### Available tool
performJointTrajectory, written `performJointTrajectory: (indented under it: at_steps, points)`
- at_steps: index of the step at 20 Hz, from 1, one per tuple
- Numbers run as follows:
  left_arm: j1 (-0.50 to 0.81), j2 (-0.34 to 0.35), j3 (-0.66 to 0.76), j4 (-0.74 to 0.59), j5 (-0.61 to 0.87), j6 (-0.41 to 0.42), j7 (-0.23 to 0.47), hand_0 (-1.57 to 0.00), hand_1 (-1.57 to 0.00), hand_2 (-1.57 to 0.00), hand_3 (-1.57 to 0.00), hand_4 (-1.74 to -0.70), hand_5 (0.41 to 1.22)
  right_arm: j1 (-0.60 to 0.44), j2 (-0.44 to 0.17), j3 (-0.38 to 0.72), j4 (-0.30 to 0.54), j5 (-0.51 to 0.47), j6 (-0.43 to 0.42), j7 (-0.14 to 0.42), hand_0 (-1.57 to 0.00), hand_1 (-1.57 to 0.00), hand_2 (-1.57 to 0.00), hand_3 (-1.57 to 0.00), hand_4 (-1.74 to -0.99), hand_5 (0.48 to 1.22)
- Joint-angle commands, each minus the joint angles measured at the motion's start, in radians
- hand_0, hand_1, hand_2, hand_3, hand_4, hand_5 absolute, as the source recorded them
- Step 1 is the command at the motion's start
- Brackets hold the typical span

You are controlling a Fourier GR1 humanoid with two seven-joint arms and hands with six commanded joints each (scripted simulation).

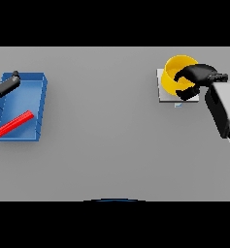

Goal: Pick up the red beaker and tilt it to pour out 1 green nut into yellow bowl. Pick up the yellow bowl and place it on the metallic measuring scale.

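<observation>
right hand (pixel 193 80) grips the round yellow bowl (pixel 174 72) on the flat square metallic scale (pixel 161 92). left hand (pixel 5 86), fingers straight, is over the blue tray (pixel 41 104) holding a red bar (pixel 13 123).

Black right hand (pixel 200 77), white boxy forearm (pixel 222 109)

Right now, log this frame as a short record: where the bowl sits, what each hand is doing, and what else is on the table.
yellow bowl: on the metallic measuring scale, far right of the table
right hand: fingers curled round the bowl's rim
left hand: over the far left corner of the blue tray, holding nothing
red beaker: lying on its side in the tray
green nut: not visible
</observation>
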Motion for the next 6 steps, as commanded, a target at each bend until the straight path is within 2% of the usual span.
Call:
performJointTrajectory:
  at_steps: [1,6]
  points:
    - [0.004,0.0,0.0,-0.007,0.0,0.005,-0.008,0.0,0.0,0.0,0.0,-0.81,0.736,-0.005,0.01,0.004,0.016,0.005,-0.005,-0.009,-0.16,-0.14,-0.29,-0.47,-1.356,0.755]
    - [0.018,0.006,0.005,-0.021,0.008,0.008,-0.017,0.0,0.0,0.0,0.0,-0.82,0.734,-0.026,0.01,0.018,0.048,0.023,0.006,-0.032,-0.05,-0.05,-0.12,-0.35,-1.308,0.733]
